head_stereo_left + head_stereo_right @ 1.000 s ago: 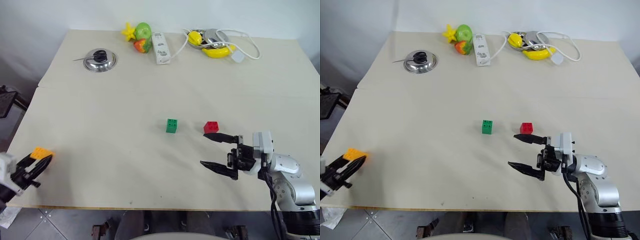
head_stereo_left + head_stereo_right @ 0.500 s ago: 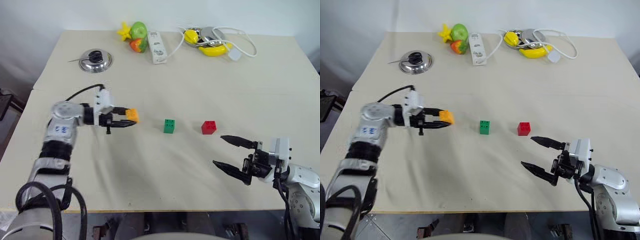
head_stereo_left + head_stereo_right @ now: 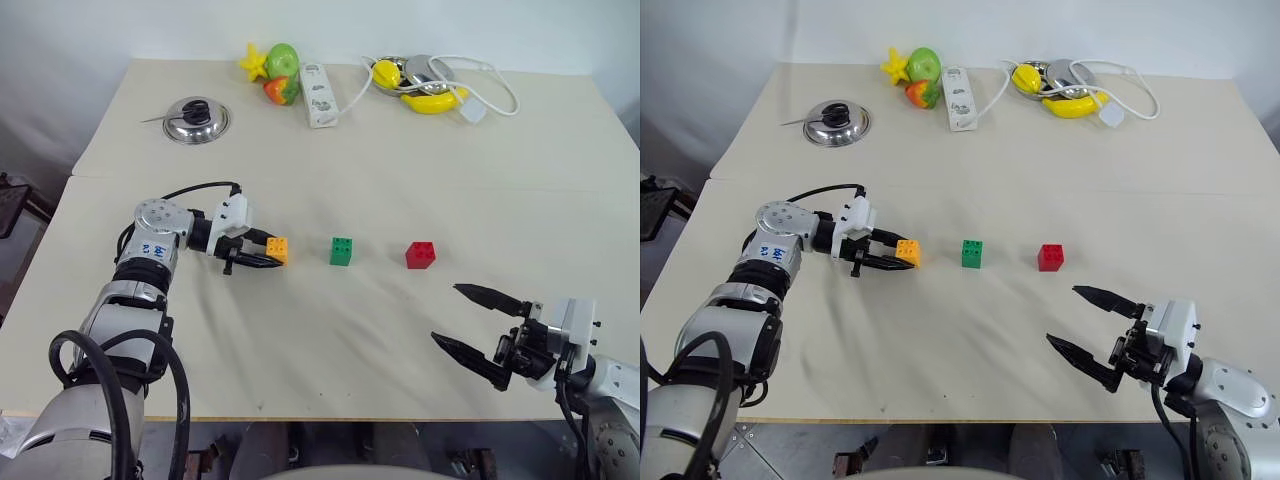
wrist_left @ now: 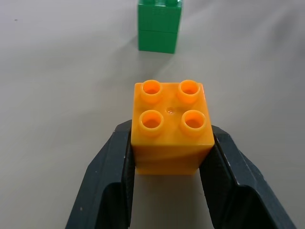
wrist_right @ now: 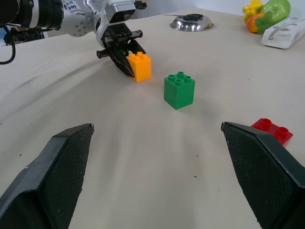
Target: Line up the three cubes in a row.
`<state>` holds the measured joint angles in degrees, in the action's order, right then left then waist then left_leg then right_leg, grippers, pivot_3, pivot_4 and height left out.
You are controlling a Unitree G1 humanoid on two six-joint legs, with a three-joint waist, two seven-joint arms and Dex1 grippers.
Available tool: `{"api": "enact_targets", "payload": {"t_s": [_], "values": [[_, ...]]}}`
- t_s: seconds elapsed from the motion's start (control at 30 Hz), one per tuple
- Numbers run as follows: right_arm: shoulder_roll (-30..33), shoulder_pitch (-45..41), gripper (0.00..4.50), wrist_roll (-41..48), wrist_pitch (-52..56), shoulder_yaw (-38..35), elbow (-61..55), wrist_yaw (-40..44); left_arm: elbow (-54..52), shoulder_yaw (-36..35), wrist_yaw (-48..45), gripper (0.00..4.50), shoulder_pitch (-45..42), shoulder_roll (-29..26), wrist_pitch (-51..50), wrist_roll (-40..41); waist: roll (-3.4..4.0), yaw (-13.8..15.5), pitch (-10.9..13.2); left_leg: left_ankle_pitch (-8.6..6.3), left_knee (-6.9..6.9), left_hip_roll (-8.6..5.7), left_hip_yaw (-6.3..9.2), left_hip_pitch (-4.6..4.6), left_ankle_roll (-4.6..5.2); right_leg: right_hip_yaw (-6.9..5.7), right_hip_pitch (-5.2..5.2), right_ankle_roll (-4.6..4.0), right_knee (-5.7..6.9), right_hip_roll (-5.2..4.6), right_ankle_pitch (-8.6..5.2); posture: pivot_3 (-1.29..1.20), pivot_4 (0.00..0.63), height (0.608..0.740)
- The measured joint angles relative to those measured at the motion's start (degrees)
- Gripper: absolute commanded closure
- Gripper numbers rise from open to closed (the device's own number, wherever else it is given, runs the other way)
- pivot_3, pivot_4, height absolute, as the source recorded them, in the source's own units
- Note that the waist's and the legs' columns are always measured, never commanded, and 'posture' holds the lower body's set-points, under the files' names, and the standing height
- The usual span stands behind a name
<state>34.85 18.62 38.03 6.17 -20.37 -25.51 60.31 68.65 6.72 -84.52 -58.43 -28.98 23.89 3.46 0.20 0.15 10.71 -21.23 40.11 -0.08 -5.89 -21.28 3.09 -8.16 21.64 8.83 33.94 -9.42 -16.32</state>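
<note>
Currently: orange cube (image 3: 277,249) gripped in left claw (image 3: 262,253), low over the desk (image 3: 400,150), just left of green cube (image 3: 342,251); red cube (image 3: 420,254) right of green, same line. Right claw (image 3: 478,325) wide open, empty, nearer than red.

The left hand (image 3: 272,254) reaches in toward the middle, its 2 fingers pinched together low. The right hand (image 3: 478,324) hangs near the front, fingers spread wide.
</note>
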Motion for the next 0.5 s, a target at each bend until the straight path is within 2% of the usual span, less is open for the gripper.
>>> {"api": "enact_targets", "payload": {"t_s": [0.03, 0.1, 0.37, 0.5], "values": [[0.0, 0.0, 0.0, 0.3, -0.1, -0.7, 0.1, 0.1, 0.2, -0.2, 0.1, 3.0, 0.0, 0.0, 0.1, -0.1, 0.0, 0.0, 0.0, 0.0, 0.0, 0.0, 0.0, 0.01, 0.0, 0.0, 0.0, 0.0, 0.01, 0.0, 0.0, 0.0, 0.15, 0.74], [0.0, -0.1, 0.0, 0.5, -0.6, -1.3, 0.5, 0.4, 0.7, -0.7, 0.3, 2.28, 0.0, 0.0, -0.2, -0.3, 0.0, 0.0, 0.0, 0.0, 0.0, 0.01, 0.0, 0.02, 0.01, 0.0, -0.01, 0.0, 0.02, 0.0, 0.0, 0.0, 0.15, 0.74], [0.0, 0.0, 0.0, 0.4, -2.9, -2.7, 4.0, 2.8, 2.2, -2.1, 5.1, 0.05, 0.0, 0.1, 1.0, -1.9, -0.02, 0.0, 0.0, 0.02, 0.0, 0.0, 0.02, 0.01, 0.03, 0.0, -0.01, 0.01, 0.03, -0.02, 0.0, 0.0, 0.15, 0.74], [0.0, -0.3, 0.0, 0.4, -3.5, -2.7, 5.7, 3.5, 2.1, -2.9, 4.8, 0.05, 0.1, -0.6, 2.3, -1.9, -0.02, -0.1, 0.0, 0.02, 0.0, 0.0, 0.01, 0.01, 0.03, 0.0, -0.01, 0.01, 0.04, -0.02, 0.0, 0.0, 0.15, 0.74]]}}
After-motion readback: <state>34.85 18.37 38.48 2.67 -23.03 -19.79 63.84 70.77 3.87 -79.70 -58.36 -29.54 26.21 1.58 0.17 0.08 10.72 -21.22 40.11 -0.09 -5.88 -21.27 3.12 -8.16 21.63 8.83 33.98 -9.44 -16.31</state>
